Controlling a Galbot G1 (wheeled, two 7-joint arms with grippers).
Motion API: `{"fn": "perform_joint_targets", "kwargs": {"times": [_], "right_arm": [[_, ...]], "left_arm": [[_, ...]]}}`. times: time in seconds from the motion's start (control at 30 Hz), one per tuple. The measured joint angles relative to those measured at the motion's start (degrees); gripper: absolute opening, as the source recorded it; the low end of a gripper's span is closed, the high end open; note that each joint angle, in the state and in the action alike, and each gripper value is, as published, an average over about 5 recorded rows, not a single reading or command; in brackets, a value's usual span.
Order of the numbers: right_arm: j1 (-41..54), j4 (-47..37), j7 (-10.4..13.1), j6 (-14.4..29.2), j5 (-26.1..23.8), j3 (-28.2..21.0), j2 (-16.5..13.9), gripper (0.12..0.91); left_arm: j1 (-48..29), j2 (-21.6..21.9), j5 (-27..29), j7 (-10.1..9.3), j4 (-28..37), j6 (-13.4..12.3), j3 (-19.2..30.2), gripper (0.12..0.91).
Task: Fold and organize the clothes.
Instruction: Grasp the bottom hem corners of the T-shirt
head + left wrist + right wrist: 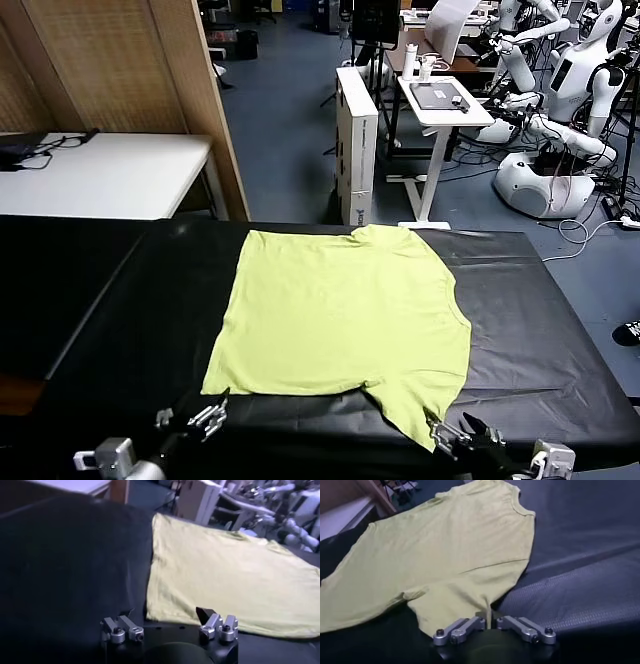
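Observation:
The clothes are one lime yellow-green T-shirt, spread flat on the black tablecloth. One short sleeve points toward the table's near edge. My right gripper is at that sleeve's tip. In the right wrist view it is shut, with a fold of sleeve fabric pinched between its jaws. My left gripper hovers just short of the shirt's near left hem corner. In the left wrist view it stands open, with the hem edge ahead of it and nothing held.
A white table stands behind the work table at the left, next to a wooden panel. Past the far edge are a white cabinet, a small desk and several white robots. Bare black cloth lies on both sides of the shirt.

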Motion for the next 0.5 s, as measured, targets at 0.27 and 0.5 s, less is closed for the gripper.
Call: {"fn": "perform_joint_targets", "kwargs": {"times": [0.27,0.5], "right_arm": [[0.3,-1.0,-0.1,0.0,0.0,-0.5,0.0,0.488],[0.0,-1.0,-0.4,-0.1,0.0,-0.6,0.1,0.163]], "left_arm": [[-0.7,-0.3,0.2,0.13,1.0,0.0,0.5,0.147],[-0.5,-0.4,0.5,0.18,1.3,-0.1,0.7,0.147]]}}
